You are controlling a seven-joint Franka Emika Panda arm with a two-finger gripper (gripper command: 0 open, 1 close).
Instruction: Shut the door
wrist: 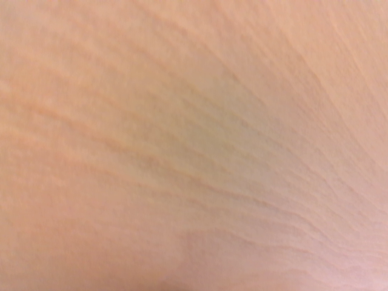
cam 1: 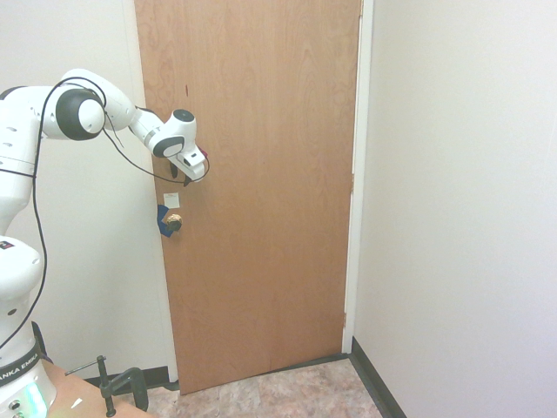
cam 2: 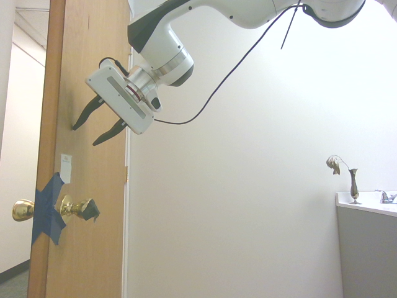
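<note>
The tall flat wooden door [cam 1: 261,183] with medium-brown grain stands upright, its long axis vertical, and it fills the middle of the first exterior view from the top edge down to the tiled floor [cam 1: 287,392]. In the second exterior view the door is seen nearly edge-on at the left, with a gap of bright room visible beyond its free edge. The hinge side is next to the white frame [cam 1: 355,174] at the right in the first exterior view. The round brass knob [cam 1: 173,225] sits low on the free edge, with blue tape [cam 2: 51,211] around it and a small white sticker [cam 2: 65,167] just above.

The pincer [cam 2: 84,134] of the white arm hangs above the knob, close to the door's face; whether the tips touch the wood cannot be told. Its two dark fingers [cam 2: 88,112] point slanted downward at the door and stand apart with nothing between them. The wrist view shows only blurred wood grain.

To the right there is a plain white wall [cam 1: 461,209]. Far off, a slim vase [cam 2: 353,186] stands on a white counter [cam 2: 366,202].
</note>
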